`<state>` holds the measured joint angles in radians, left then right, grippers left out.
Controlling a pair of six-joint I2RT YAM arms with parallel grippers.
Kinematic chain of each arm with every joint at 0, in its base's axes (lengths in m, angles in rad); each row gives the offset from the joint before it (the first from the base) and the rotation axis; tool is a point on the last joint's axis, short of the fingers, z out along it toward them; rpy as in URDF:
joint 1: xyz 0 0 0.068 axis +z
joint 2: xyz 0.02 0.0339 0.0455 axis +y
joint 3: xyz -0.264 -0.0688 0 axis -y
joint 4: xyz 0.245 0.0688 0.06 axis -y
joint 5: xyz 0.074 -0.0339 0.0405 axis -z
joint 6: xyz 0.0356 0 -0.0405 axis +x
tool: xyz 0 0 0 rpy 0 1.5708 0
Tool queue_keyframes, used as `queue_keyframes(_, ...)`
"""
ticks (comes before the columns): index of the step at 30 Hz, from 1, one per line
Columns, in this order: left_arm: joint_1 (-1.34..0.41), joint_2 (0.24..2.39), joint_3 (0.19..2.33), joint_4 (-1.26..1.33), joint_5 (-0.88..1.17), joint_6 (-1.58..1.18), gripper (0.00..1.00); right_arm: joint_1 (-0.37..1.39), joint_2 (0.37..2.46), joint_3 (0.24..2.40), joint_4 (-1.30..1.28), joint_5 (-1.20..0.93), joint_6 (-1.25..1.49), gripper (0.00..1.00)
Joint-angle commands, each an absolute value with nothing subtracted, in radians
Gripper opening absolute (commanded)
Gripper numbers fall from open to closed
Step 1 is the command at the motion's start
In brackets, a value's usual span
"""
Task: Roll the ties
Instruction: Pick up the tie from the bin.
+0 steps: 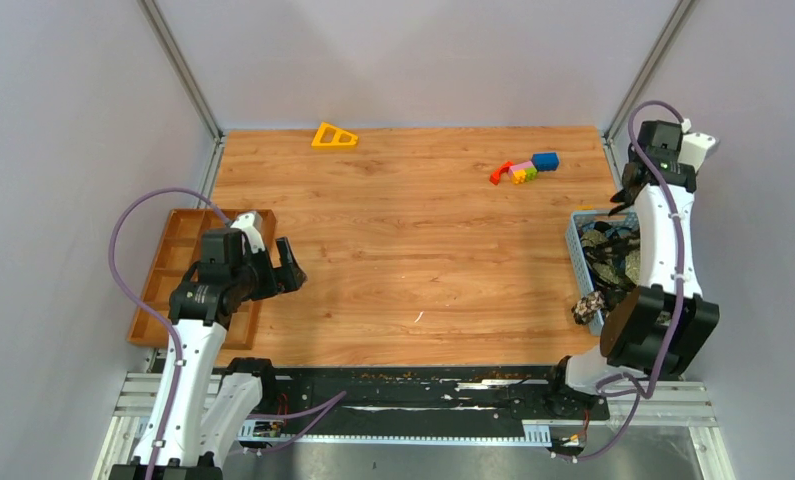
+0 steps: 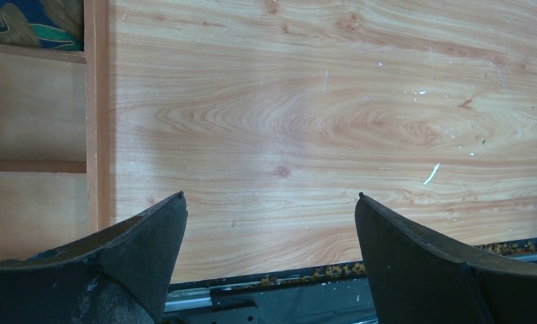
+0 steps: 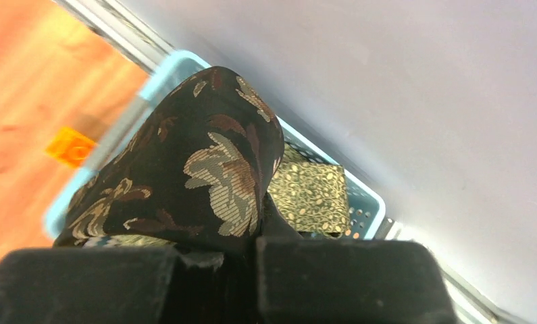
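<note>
Wood-grain laminate forms the flat counter [image 1: 413, 250] on which we work. At its right edge stands a light-blue perforated plastic basket [image 1: 576, 240], and the ties lie piled inside it, with one speckled end [image 1: 588, 305] hanging over the near corner of the rim. The right arm is raised over this basket. In the right wrist view we see the right pincer [image 3: 242, 256] pressed together on a black fabric necktie [image 3: 211, 162] with a pale floral pattern. The cloth is caught between the two fingers and rises in a rounded fold in front of them, above the basket. Just beside that fold, lower in the basket, lies an olive-tan fabric necktie [image 3: 309, 196] with small pale speckles. On the opposite side of the counter, the left pincer [image 1: 291, 268] hangs over bare laminate with its fingers [image 2: 144, 236] spread wide and nothing between them. It sits just beside a brown wooden tray [image 1: 163, 270] divided into compartments, which rests at the left edge. Near the far edge we note a yellow plastic triangle frame [image 1: 334, 136], and to its right a small cluster of coloured plastic building blocks [image 1: 525, 168], both well apart from the basket and the tray.
</note>
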<state>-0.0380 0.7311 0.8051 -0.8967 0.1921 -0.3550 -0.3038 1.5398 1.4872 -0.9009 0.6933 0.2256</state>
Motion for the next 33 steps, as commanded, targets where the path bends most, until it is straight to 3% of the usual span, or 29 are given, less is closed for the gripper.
queue_keyframes(1,-0.042,0.718,0.802,-0.873,0.181,-0.359,1.00,-0.241,1.405,1.591,-0.905,0.627,0.203,0.00)
queue_keyframes(9,-0.042,0.714,0.801,-0.870,0.181,-0.360,1.00,-0.209,1.205,1.585,-0.757,0.194,0.263,0.00)
queue_keyframes(16,-0.042,0.707,0.799,-0.868,0.176,-0.363,1.00,-0.195,1.157,1.633,-0.641,-0.208,0.323,0.00)
queue_keyframes(25,-0.043,0.685,0.796,-0.861,0.163,-0.371,1.00,-0.030,1.170,1.750,-0.536,-0.244,0.418,0.00)
queue_keyframes(33,-0.042,0.678,0.796,-0.862,0.163,-0.368,1.00,0.331,1.255,1.821,-0.394,-0.069,0.437,0.00)
